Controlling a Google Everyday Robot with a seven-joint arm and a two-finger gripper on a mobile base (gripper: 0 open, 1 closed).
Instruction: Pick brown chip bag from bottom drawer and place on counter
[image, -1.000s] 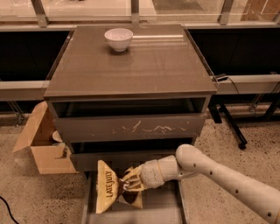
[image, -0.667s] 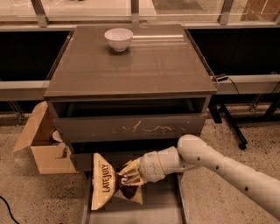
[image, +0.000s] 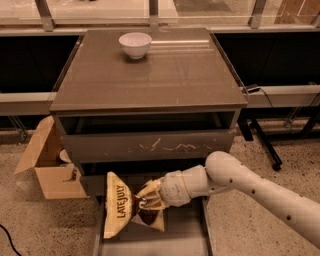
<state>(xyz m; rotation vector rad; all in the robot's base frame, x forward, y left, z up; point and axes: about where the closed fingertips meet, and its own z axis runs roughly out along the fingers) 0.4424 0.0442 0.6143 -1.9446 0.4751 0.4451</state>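
Above the bottom drawer (image: 186, 231), hand (image: 149, 202) clamped on sideways brown chip bag (image: 119, 210), bag jutting left.

The gripper (image: 149, 202) holds the brown chip bag (image: 119, 205) over the bottom drawer (image: 187, 232), below the counter (image: 165, 75) bearing a bowl (image: 135, 44); a box (image: 47, 167) stands left.

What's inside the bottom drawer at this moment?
The brown chip bag, on its side, gripped by the claw over the bottom drawer floor. Whatever lies beneath bag and claw is covered.
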